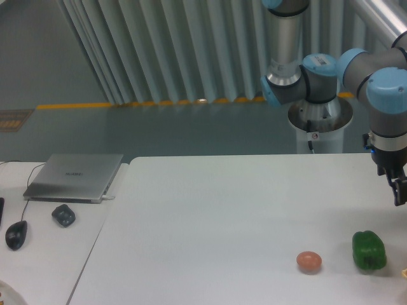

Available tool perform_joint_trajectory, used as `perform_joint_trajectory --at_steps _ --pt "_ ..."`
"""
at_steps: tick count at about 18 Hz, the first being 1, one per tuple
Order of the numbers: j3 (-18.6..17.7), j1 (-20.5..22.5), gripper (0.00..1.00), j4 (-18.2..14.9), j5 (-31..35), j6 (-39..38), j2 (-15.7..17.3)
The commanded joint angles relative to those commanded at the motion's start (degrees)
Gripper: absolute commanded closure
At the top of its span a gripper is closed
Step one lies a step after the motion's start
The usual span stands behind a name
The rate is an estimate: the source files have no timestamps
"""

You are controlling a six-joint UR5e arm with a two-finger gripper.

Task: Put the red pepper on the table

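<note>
Behind my station: pale ribbed curtain [159,51], grey floor [159,136] with yellow line [73,105], side desk [44,254] bearing closed laptop [76,176], mouse [16,234].

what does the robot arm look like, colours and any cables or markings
The arm is built of silver-grey metal tubes joined by rounded joints with light blue caps. One cap bears a small white label with markings too small to read. It rises from a grey pedestal behind the table, with a cable and small red tag. The pincer is black, mostly cut off at the frame's right edge.
</note>
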Motion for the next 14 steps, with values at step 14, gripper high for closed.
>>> perform_joint_trajectory --at_steps 14 --pt "-3.60 1.05 0.00 8.69 -1.13 -8.95 0.09"
